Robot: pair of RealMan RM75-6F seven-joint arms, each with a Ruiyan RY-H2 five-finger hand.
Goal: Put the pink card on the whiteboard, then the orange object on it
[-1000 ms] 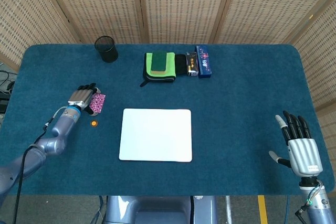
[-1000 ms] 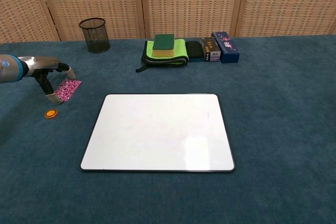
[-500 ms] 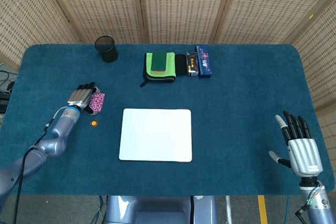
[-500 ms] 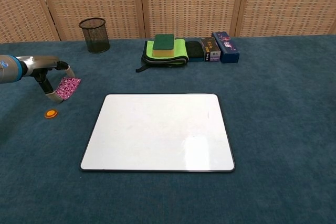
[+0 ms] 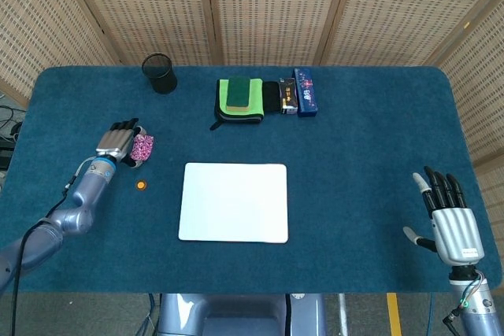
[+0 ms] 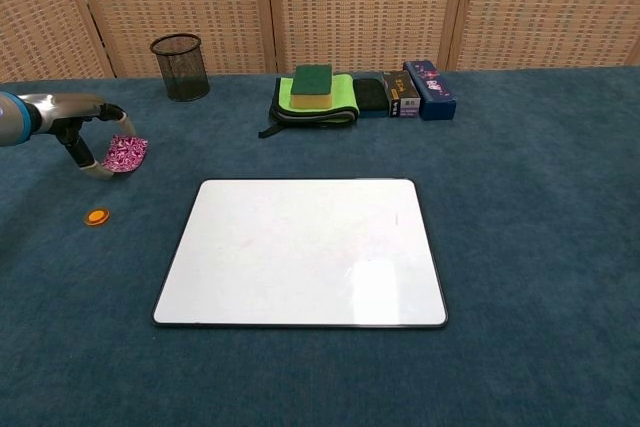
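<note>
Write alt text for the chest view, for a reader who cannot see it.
At the far left, the robot's left hand holds a pink card above a blue-carpeted table, with a small orange object lying nearer the camera. A blank whiteboard lies flat in the centre. Along the back stand a black mesh cup, a green cloth and small boxes.

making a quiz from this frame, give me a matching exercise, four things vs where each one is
Things:
1. pink card
2. orange object
3. whiteboard
4. mesh cup

Places:
A. far edge of the table, left of the green cloth
B. middle of the table, nothing on it
C. in the left hand
D. on the blue carpet left of the whiteboard

Pairs: 1-C, 2-D, 3-B, 4-A
</note>
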